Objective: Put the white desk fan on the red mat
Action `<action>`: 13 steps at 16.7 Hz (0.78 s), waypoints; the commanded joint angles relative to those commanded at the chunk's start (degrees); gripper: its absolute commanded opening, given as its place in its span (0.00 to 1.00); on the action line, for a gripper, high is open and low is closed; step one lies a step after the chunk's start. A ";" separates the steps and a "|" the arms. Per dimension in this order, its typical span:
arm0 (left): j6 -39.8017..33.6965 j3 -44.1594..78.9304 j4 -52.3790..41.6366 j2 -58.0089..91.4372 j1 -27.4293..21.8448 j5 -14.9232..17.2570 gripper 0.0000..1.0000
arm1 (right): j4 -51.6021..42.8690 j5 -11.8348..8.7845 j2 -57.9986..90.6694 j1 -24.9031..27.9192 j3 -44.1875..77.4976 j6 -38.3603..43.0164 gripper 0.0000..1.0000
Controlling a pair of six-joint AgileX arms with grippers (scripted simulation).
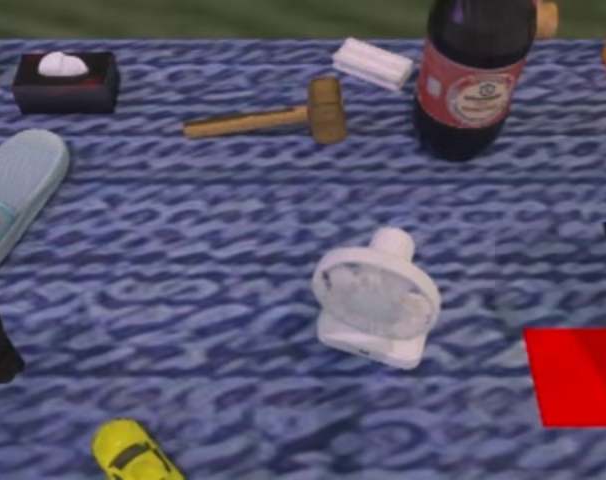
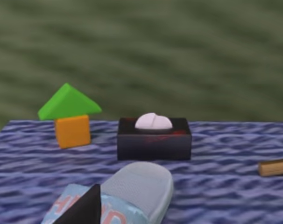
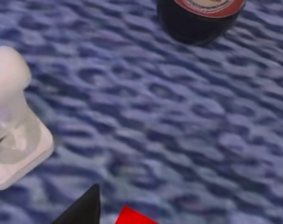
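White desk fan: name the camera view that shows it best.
The top view: the whole white desk fan shows there, grille, base and knob, mid-table left of the red mat. The right wrist view catches only part of it at the edge. The left wrist view shows none of it.

The top view looks down on the blue patterned table (image 1: 213,260) from above, tilted a little so the far edge shows at 12 o'clock. The left wrist view sits low near the table's 9 o'clock edge and looks almost level toward the far edge, close over the slipper (image 2: 137,189) to the dark box (image 2: 154,139); both also appear in the top view, between 9 and 11 o'clock. The right wrist view hangs close over the cloth near 3 o'clock, angled steeply down; it shares the white desk fan (image 3: 13,126), the bottle (image 3: 197,18) and a corner of the red mat (image 3: 132,217) with the top view.
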 joint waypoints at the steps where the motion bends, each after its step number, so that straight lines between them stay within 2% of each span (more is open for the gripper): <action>1: 0.00 0.00 0.00 0.00 0.00 0.00 1.00 | -4.05 -0.01 6.21 2.06 6.36 -1.32 1.00; 7: 0.00 0.00 0.00 0.00 0.00 0.00 1.00 | -27.15 -0.07 41.34 13.82 41.93 -8.96 1.00; 13: 0.00 0.00 0.00 0.00 0.00 0.00 1.00 | -44.58 -0.11 64.78 22.04 63.87 -14.39 1.00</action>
